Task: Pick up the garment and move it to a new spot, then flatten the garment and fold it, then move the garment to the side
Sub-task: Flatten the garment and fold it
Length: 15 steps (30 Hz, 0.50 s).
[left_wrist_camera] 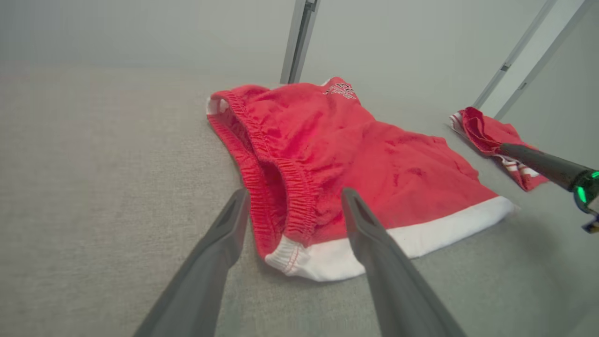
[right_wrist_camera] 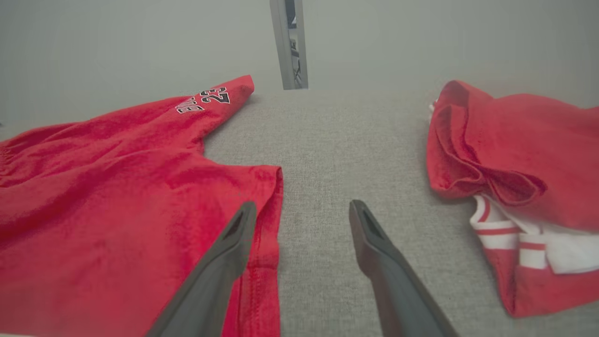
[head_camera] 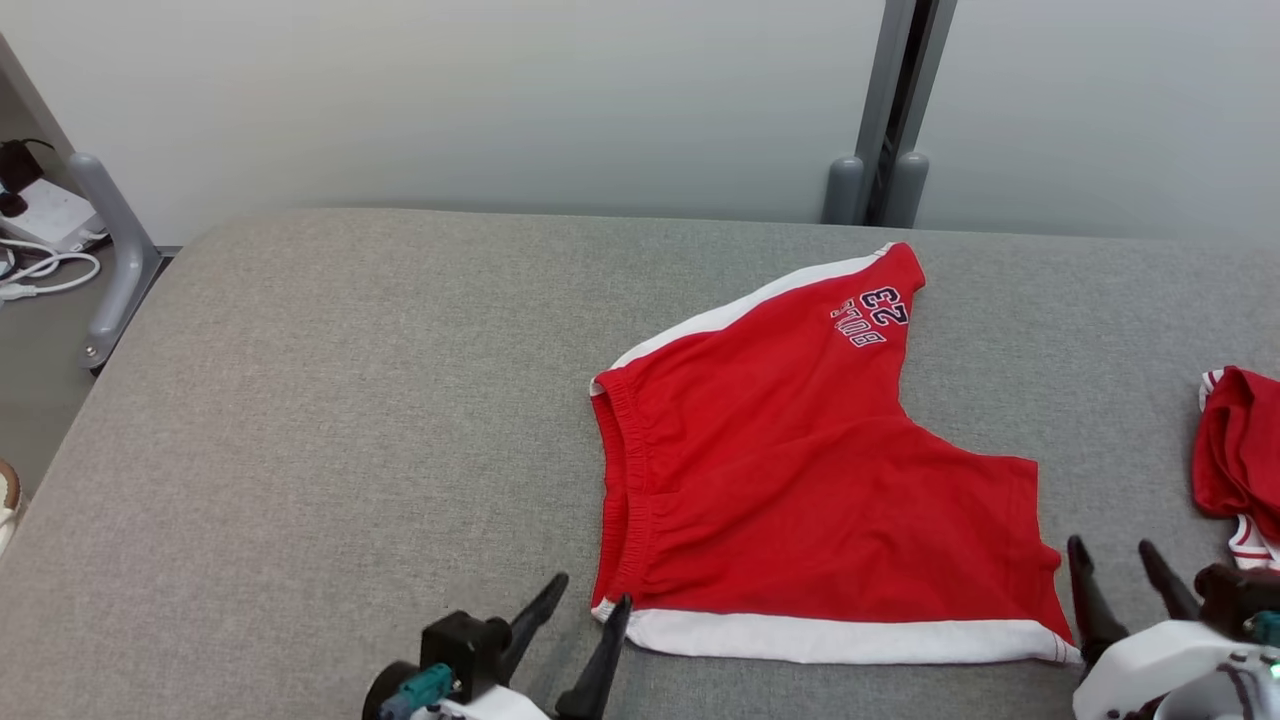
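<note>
Red shorts [head_camera: 800,470] lie spread flat on the grey fabric surface [head_camera: 350,400]. Left gripper [head_camera: 591,588] sits at the shorts' waistband corner, fingers apart, empty. Right gripper [head_camera: 1111,544] is at the shorts' leg hem, fingers apart, empty. A second red garment [head_camera: 1240,450] lies right of the shorts, apart.

The light here is soft and even, quite bright, without glare. The red shorts [head_camera: 800,450] cast only a thin, pale shadow on the grey surface [head_camera: 300,400]. The head view is sharp. In the left wrist view the dark fingers [left_wrist_camera: 206,271] look slightly blurred, and the posts [left_wrist_camera: 507,63] lean near the edge.
</note>
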### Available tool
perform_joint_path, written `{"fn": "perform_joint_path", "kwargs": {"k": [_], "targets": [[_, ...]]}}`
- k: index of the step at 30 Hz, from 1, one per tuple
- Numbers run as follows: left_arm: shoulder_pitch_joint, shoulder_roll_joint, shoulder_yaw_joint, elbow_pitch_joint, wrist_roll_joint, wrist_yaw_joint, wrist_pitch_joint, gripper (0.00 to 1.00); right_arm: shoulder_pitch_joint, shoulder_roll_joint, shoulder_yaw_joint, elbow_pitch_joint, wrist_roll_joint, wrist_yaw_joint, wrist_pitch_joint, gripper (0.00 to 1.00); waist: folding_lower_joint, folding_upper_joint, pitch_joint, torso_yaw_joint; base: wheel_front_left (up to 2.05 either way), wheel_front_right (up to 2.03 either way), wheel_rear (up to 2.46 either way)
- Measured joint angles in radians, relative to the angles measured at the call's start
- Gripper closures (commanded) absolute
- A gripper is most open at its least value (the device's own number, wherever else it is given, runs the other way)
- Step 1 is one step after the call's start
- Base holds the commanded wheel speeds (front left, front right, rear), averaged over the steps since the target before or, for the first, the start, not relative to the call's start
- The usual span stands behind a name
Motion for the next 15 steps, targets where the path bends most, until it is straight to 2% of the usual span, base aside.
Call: {"fn": "perform_joint_path", "kwargs": {"k": [5, 15], "targets": [[-0.036, 0.001, -0.051, 0.104, -0.013, -0.003, 0.000, 0.00, 0.021, 0.001, 0.073, 0.037, 0.082, 0.000, 0.050, 0.00, 0.0000, 0.0000, 0.006, -0.006, 0.00, 0.00, 0.00], [-0.071, 0.001, -0.082, 0.141, -0.033, -0.005, 0.000, 0.00, 0.039, -0.045, 0.197, 0.012, 0.202, 0.000, 0.084, 0.00, 0.0000, 0.0000, 0.009, -0.009, 0.00, 0.00, 0.00]]}}
